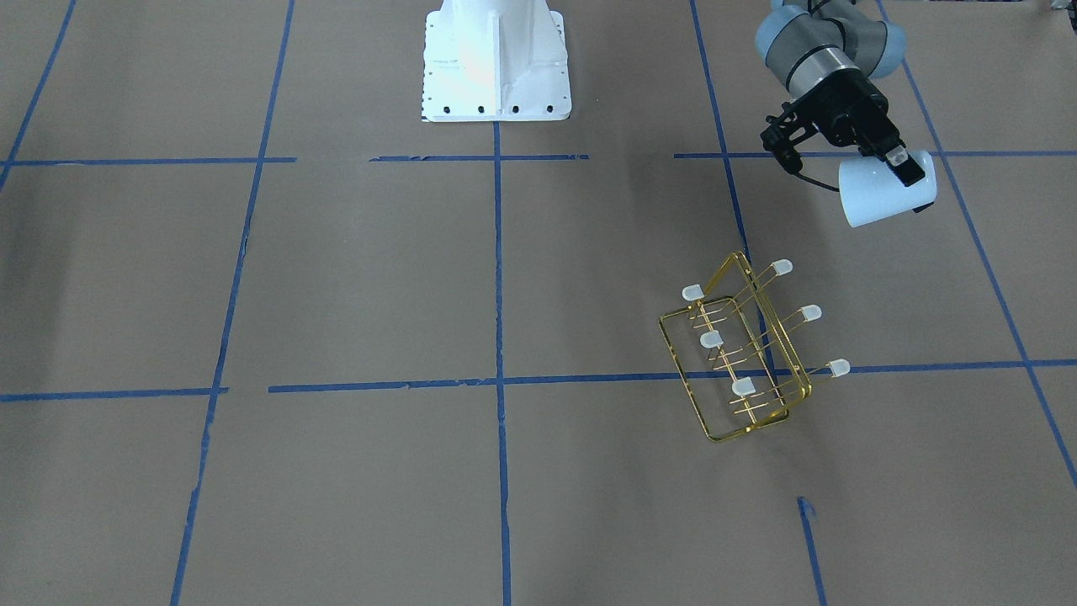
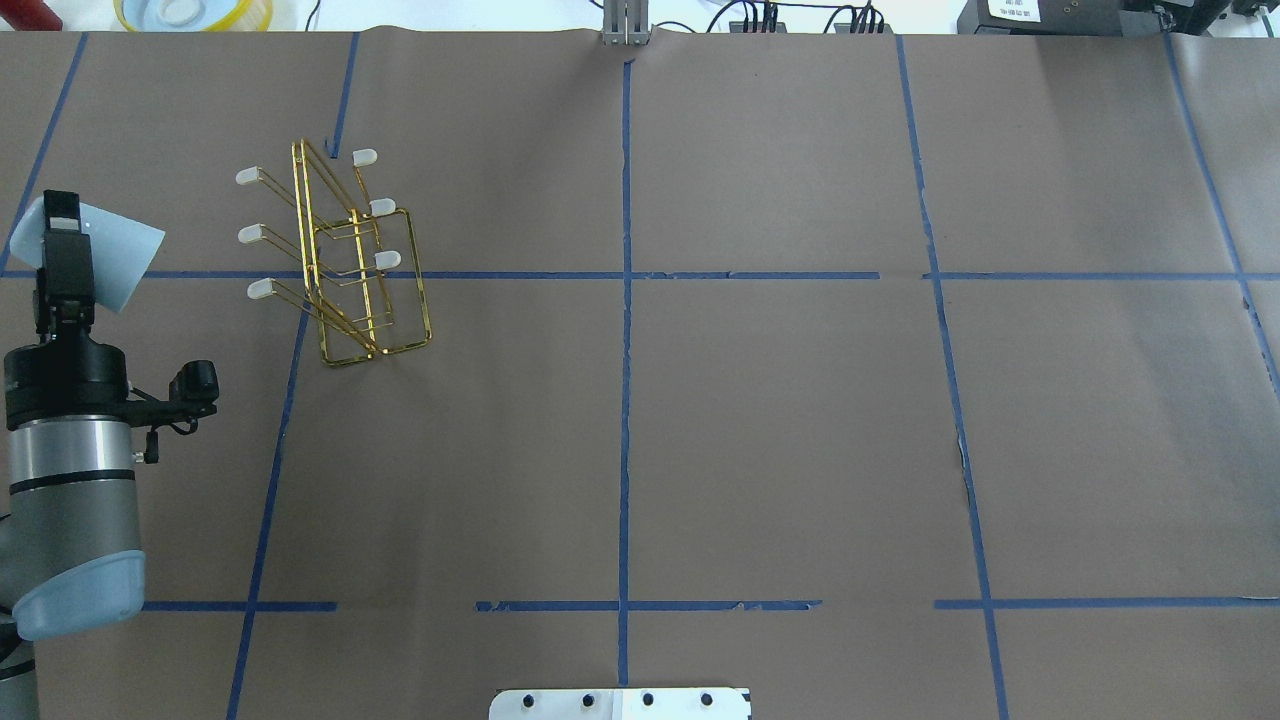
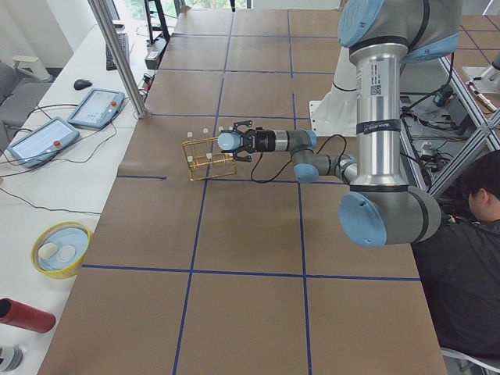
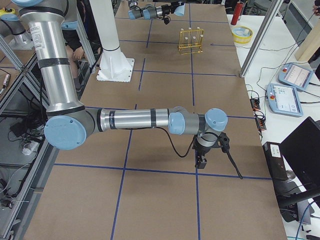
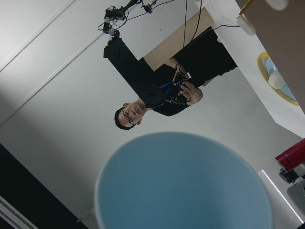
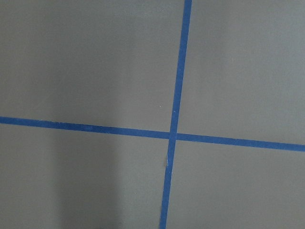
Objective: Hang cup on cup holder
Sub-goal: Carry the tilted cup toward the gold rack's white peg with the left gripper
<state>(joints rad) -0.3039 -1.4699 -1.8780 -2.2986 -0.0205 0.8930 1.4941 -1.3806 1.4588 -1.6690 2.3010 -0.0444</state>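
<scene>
The pale blue cup [image 2: 105, 258] is held tilted on its side above the table by my left gripper [image 2: 62, 225], which is shut on the cup's far-left end. It also shows in the front view [image 1: 875, 194] and fills the bottom of the left wrist view [image 5: 186, 186]. The gold wire cup holder [image 2: 350, 275] stands on the table just right of the cup, with its white-capped prongs bare [image 1: 740, 353]. My right gripper [image 4: 202, 161] hangs low over the table far away; it is open.
The robot's white base [image 1: 496, 59] stands at the table's near middle. A yellow bowl [image 3: 61, 248], a red cylinder [image 3: 23, 314] and tablets [image 3: 94, 105] lie beyond the table's far edge. A metal pole [image 3: 121, 58] rises there. A seated person [image 3: 469, 234] is beside the robot.
</scene>
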